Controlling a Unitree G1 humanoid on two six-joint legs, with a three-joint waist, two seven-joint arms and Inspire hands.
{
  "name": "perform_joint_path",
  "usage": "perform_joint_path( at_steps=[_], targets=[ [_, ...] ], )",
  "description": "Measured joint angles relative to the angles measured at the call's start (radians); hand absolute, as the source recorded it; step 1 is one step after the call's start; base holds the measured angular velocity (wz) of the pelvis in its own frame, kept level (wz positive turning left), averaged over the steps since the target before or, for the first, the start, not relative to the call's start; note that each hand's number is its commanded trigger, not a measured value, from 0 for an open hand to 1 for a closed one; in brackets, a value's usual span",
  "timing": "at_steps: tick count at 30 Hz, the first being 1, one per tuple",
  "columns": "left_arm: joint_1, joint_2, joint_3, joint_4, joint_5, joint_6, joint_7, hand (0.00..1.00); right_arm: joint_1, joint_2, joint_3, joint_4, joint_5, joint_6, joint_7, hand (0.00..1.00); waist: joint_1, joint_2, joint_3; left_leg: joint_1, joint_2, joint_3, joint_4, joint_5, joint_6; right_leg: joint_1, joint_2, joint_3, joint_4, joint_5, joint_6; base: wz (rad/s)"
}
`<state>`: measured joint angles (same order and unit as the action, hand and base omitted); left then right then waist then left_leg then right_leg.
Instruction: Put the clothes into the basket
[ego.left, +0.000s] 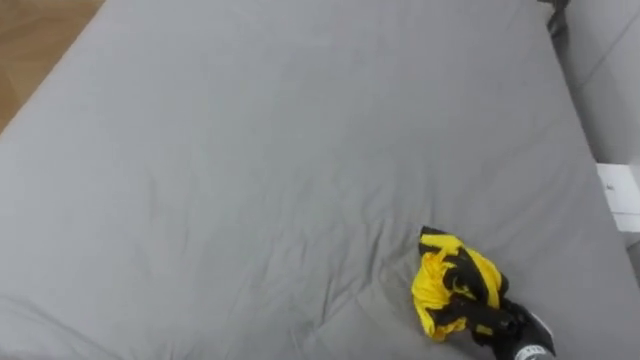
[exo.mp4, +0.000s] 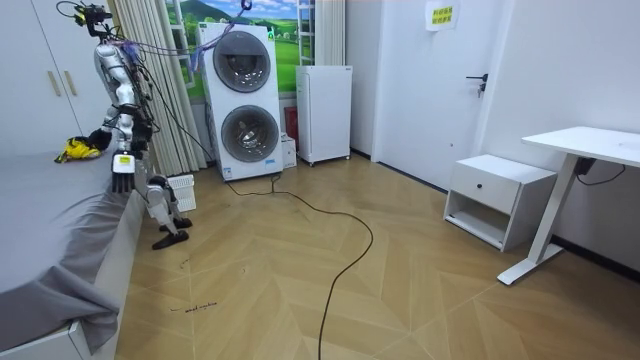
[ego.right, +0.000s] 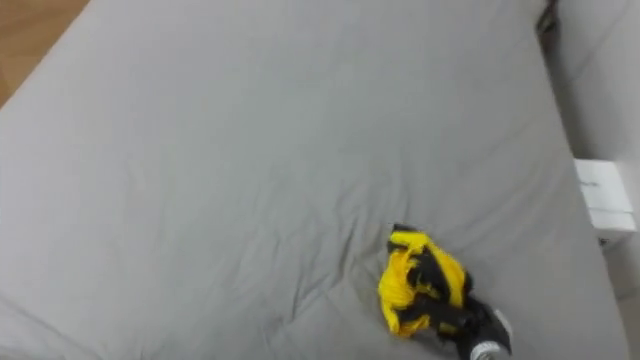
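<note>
Currently gripped: yellow-and-black garment (ego.left: 450, 285), bunched on the grey bed sheet (ego.left: 250, 180).
Right hand (ego.left: 524, 338): fingers curled into the cloth's lower end, ready for lifting.
Left hand (exo.mp4: 122, 176): hung idle; its grip is open.
Basket (exo.mp4: 181, 191): kept on the floor by the robot, judged the drop point.

Garment (ego.left: 450, 288) on the bed (ego.left: 250, 180), toward the near right; right hand (ego.left: 527, 343) at its near edge.

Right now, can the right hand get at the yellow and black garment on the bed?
Likely yes: the right hand touches the garment at its near edge on the grey bed, nothing between them. The left hand hangs beside the bed.
</note>
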<state>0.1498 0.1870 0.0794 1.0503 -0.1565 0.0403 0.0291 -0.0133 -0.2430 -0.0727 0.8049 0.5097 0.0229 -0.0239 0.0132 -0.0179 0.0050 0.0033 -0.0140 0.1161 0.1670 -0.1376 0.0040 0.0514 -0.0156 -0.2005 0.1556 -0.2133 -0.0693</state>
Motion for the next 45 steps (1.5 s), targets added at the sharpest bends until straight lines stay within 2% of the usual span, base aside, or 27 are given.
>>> perform_joint_path(
  at_steps=[3, 7, 9, 14, 19, 22, 23, 26, 29, 33, 34, 36, 38, 39, 41, 43, 45],
  targets=[
    [0.025, 0.005, 0.01, 0.0, 0.02, 0.034, -0.003, 0.0, 0.016, -0.012, -0.062, -0.092, -0.005, 0.003, -0.031, 1.0, -0.036, 0.003, -0.0018, 0.021, 0.002, 0.044, -0.003, -0.003, 0.001, 0.005, 0.0, 0.034, 0.002, 0.001, 0.002, -0.36],
    [0.05, 0.014, 0.04, -0.002, 0.052, 0.065, -0.019, 0.0, 0.056, -0.015, -0.14, -0.218, -0.005, 0.002, -0.071, 1.0, -0.067, 0.006, -0.0001, 0.036, 0.003, 0.055, -0.004, -0.003, 0.001, 0.006, 0.001, 0.065, 0.014, 0.001, 0.002, -0.27],
    [0.059, 0.018, 0.041, -0.002, 0.074, 0.082, -0.015, 0.0, 0.09, -0.017, -0.179, -0.271, -0.003, 0.0, -0.098, 1.0, -0.078, 0.006, 0.0003, 0.045, 0.004, 0.076, -0.007, -0.003, 0.001, 0.006, 0.004, 0.084, 0.014, 0.002, 0.002, -0.27],
    [0.092, 0.029, 0.046, -0.012, 0.092, 0.107, -0.011, 0.0, 0.128, -0.018, -0.204, -0.282, -0.005, 0.001, -0.141, 1.0, -0.117, 0.002, 0.0042, 0.053, 0.022, 0.105, -0.007, -0.011, -0.004, -0.003, 0.016, 0.125, 0.014, 0.005, -0.004, -0.27],
    [0.108, 0.03, 0.079, -0.012, 0.13, 0.124, -0.02, 0.0, 0.156, -0.018, -0.274, -0.283, 0.003, 0.0, -0.167, 1.0, -0.126, 0.003, 0.0048, 0.055, 0.032, 0.142, -0.007, -0.014, -0.007, -0.023, 0.027, 0.173, 0.017, 0.01, -0.008, -0.28],
    [0.145, 0.03, 0.083, -0.037, 0.134, 0.132, -0.016, 0.0, 0.182, -0.009, -0.294, -0.281, 0.056, 0.0, -0.167, 1.0, -0.139, 0.003, 0.005, 0.066, 0.04, 0.17, -0.007, -0.023, -0.016, -0.024, 0.039, 0.204, 0.018, 0.012, -0.011, -0.27],
    [0.15, 0.03, 0.084, -0.037, 0.154, 0.14, -0.016, 0.0, 0.189, -0.007, -0.295, -0.275, 0.074, 0.0, -0.165, 1.0, -0.141, 0.005, 0.0055, 0.07, 0.04, 0.185, -0.007, -0.024, -0.016, -0.025, 0.043, 0.221, 0.018, 0.015, -0.012, -0.36],
    [0.151, 0.03, 0.085, -0.037, 0.172, 0.179, -0.014, 0.0, 0.222, 0.014, -0.302, -0.256, 0.076, 0.0, -0.16, 1.0, -0.148, 0.013, 0.008, 0.077, 0.044, 0.19, -0.007, -0.027, -0.02, -0.028, 0.054, 0.254, 0.017, 0.018, -0.016, -0.35],
    [0.152, 0.03, 0.081, -0.035, 0.172, 0.201, -0.015, 0.0, 0.243, 0.031, -0.303, -0.212, 0.076, 0.001, -0.158, 1.0, -0.161, 0.027, 0.0151, 0.075, 0.054, 0.194, -0.007, -0.027, -0.02, -0.037, 0.059, 0.271, 0.018, 0.023, -0.019, -0.22],
    [0.154, 0.03, 0.069, -0.035, 0.169, 0.206, -0.017, 0.0, 0.229, 0.044, -0.302, -0.141, 0.078, 0.001, -0.153, 1.0, -0.187, 0.052, 0.0132, 0.038, 0.057, 0.223, -0.004, -0.028, -0.021, -0.089, 0.066, 0.284, 0.036, 0.029, -0.022, -0.14],
    [0.153, 0.03, 0.061, -0.035, 0.169, 0.215, -0.017, 0.0, 0.209, 0.044, -0.303, -0.102, 0.085, 0.001, -0.15, 1.0, -0.203, 0.058, 0.0119, 0.027, 0.058, 0.226, -0.004, -0.028, -0.022, -0.105, 0.068, 0.288, 0.051, 0.029, -0.023, -0.05],
    [0.144, 0.03, 0.038, -0.035, 0.168, 0.226, -0.014, 0.0, 0.167, 0.042, -0.302, -0.057, 0.09, 0.001, -0.152, 1.0, -0.207, 0.071, 0.0118, 0.002, 0.061, 0.239, -0.001, -0.028, -0.022, -0.146, 0.072, 0.304, 0.067, 0.03, -0.023, -0.21],
    [0.117, 0.03, 0.002, -0.02, 0.168, 0.23, -0.014, 0.0, 0.133, 0.038, -0.302, -0.029, 0.09, 0.0, -0.161, 1.0, -0.219, 0.092, 0.0138, -0.039, 0.063, 0.237, 0.01, -0.028, -0.022, -0.183, 0.072, 0.305, 0.071, 0.038, -0.019, -0.08],
    [0.098, 0.028, -0.006, -0.006, 0.164, 0.23, -0.013, 0.0, 0.115, 0.038, -0.302, -0.019, 0.09, 0.0, -0.169, 1.0, -0.222, 0.105, 0.0122, -0.064, 0.063, 0.241, 0.015, -0.028, -0.022, -0.214, 0.073, 0.306, 0.086, 0.039, -0.018, 0.0],
    [0.067, 0.027, -0.023, 0.017, 0.135, 0.23, -0.005, 0.0, 0.074, 0.037, -0.3, 0.016, 0.091, -0.002, -0.17, 1.0, -0.224, 0.119, 0.0126, -0.094, 0.062, 0.244, 0.015, -0.028, -0.021, -0.26, 0.075, 0.313, 0.109, 0.04, -0.016, -0.11],
    [0.008, 0.019, -0.058, 0.077, 0.114, 0.23, 0.029, 0.0, 0.01, 0.035, -0.293, 0.111, 0.09, -0.008, -0.175, 1.0, -0.223, 0.132, 0.014, -0.122, 0.062, 0.247, 0.015, -0.027, -0.021, -0.303, 0.079, 0.323, 0.133, 0.042, -0.013, -0.14],
    [0.005, 0.017, -0.095, 0.078, 0.074, 0.228, 0.05, 0.0, -0.012, 0.035, -0.27, 0.136, 0.089, -0.009, -0.184, 1.0, -0.223, 0.141, 0.0134, -0.142, 0.061, 0.248, 0.019, -0.027, -0.021, -0.334, 0.08, 0.332, 0.151, 0.043, -0.012, -0.16]
  ],
)
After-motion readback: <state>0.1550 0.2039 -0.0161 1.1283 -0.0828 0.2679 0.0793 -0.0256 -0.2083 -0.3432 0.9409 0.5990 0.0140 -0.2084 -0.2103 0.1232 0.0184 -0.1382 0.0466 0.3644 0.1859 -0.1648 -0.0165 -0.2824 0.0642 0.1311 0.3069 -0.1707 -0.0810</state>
